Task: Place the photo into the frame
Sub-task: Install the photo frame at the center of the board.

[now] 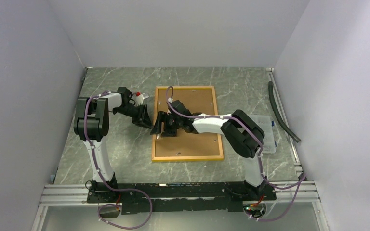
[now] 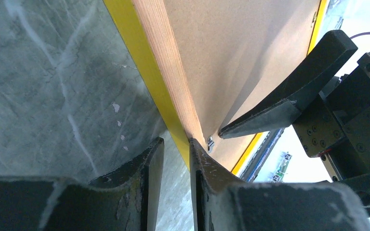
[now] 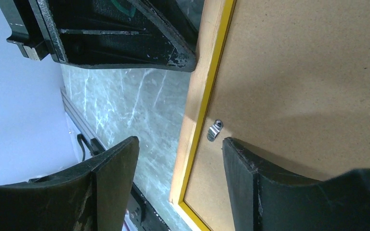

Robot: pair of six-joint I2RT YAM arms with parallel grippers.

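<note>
The frame (image 1: 188,157) lies flat, its back upward, about in the middle of the green marbled tabletop (image 1: 120,144). Its long sides run away from the arm bases. A brown backing board (image 1: 197,139) fills its light wooden rear, and a thin yellow border shows along the outer edge.

Both arms meet at the frame's left long side. The left pincer (image 2: 176,142) comes from the left and its fingers are only a little apart. The yellow edge and wooden rim run into this narrow gap. One finger is touching the rim, but a strip of tabletop still shows beside the other, so it does not clamp.

The right pincer (image 3: 180,140) reaches across the board and is widely open, holding nothing. One finger hangs over the tabletop, the other over the board. A small metal turn clip (image 3: 214,130) on the board lies between them. The two pincers are just beside each other.
</note>
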